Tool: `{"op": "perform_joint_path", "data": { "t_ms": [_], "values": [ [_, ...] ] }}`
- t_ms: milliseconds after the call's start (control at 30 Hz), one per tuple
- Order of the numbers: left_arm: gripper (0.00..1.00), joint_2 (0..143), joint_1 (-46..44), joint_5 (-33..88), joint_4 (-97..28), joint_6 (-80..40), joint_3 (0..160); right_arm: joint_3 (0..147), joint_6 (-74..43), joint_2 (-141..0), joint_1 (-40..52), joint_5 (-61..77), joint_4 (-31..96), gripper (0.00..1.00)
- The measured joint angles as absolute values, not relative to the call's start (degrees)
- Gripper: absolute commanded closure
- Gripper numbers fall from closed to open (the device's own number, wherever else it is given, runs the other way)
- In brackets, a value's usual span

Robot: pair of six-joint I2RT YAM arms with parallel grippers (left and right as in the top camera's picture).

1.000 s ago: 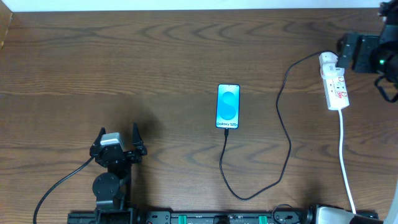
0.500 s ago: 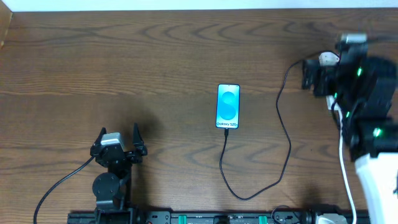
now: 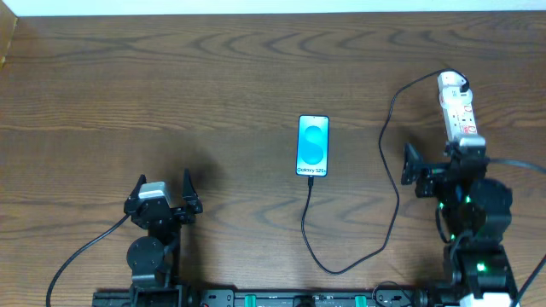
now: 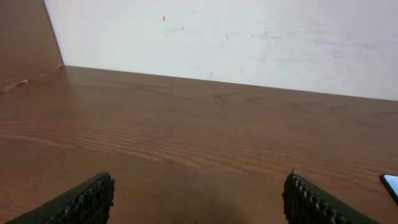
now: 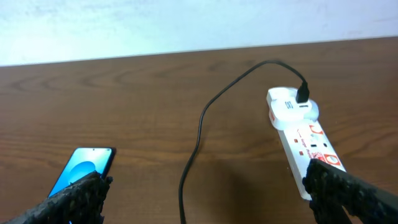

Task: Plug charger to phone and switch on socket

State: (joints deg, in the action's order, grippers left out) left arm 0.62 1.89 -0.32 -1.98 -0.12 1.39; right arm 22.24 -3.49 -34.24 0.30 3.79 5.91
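Right end effector (image 5: 205,178) back from socket (image 3: 458,107), open wide, empty (left end effector (image 3: 162,183) too); phone (image 3: 313,146) front-back, charger (image 5: 200,127) at near end.

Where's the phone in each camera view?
Overhead: the phone lies at the centre of the picture, screen up.
Left wrist: only a corner of it shows, low at the right edge.
Right wrist: lower left, near the bottom edge.
Shared landmark: the white power strip, upper right in overhead and at the right in right wrist; left wrist misses it.

A dark brown wood-grain surface (image 3: 171,85) fills the view. A plain white wall (image 4: 249,37), faintly smudged, rises along its far edge.
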Motion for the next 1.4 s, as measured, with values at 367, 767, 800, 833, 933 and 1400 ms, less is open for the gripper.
{"op": "perform_joint_path", "data": {
  "t_ms": [367,767,800,833,933,1400],
  "values": [
    [0.13,0.62,1.89,-0.32,-1.98,-0.12,1.39,9.82,-3.51,-20.01,0.30,1.41,-3.03,0.01],
    [0.14,0.62,1.89,-0.32,-1.98,-0.12,1.39,0.36,-3.51,-5.48,0.34,-2.72,-7.88,0.01],
    [0.14,0.62,1.89,-0.32,-2.00,-0.12,1.39,0.38,-3.51,-3.44,0.34,-3.55,-6.13,0.01],
    [0.14,0.60,1.89,-0.34,-1.98,-0.12,1.39,0.40,-3.51,-2.37,0.34,-3.95,-4.93,0.01],
    [0.14,0.62,1.89,-0.32,-2.00,-0.12,1.39,0.38,-3.51,-0.84,0.34,-4.60,-1.39,0.01],
    [0.14,0.62,1.89,-0.32,-2.00,-0.12,1.39,0.38,-0.19,-0.69,0.34,-3.86,3.75,0.01]
  ]
}}
